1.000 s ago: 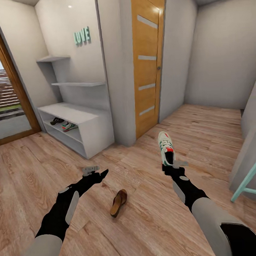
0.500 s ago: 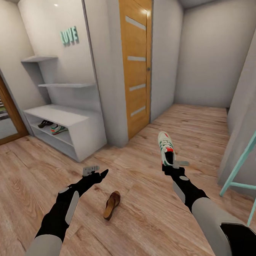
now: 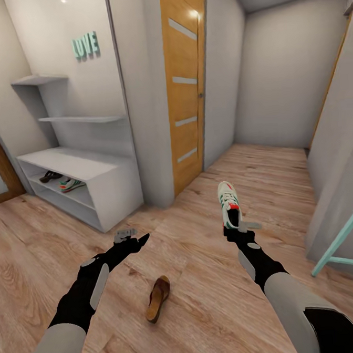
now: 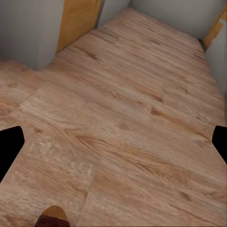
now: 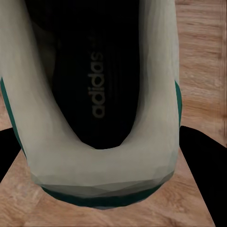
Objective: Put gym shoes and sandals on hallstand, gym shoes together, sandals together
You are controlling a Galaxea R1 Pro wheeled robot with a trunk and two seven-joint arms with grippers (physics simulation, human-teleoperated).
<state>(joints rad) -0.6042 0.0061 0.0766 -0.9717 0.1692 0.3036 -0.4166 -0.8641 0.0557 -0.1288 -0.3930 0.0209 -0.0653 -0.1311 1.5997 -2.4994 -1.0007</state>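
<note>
My right gripper (image 3: 238, 229) is shut on the heel of a white gym shoe (image 3: 229, 202) with green stripes, held toe-forward above the corridor floor (image 3: 207, 311). In the right wrist view the shoe's heel opening (image 5: 101, 118) sits between dark fingers (image 5: 203, 161). My left gripper (image 3: 132, 237) hangs open and empty over the planks. A brown sandal (image 3: 157, 299) lies on the floor between my arms, its tip (image 4: 53, 216) showing in the left wrist view. On the lower tier of the hallstand (image 3: 105, 173) at left rest a second gym shoe (image 3: 71, 184) and a dark sandal (image 3: 50, 176).
A wooden door (image 3: 183, 86) stands past the hallstand's wall corner. Teal furniture legs (image 3: 341, 241) rise at the right, beside a grey wall. Teal letters (image 3: 86, 46) hang above the floating shelves. The corridor runs on ahead to the right.
The whole view has swung to the right, so the hallstand and door sit further left. Both arms keep their pose and the shoe stays in the right gripper.
</note>
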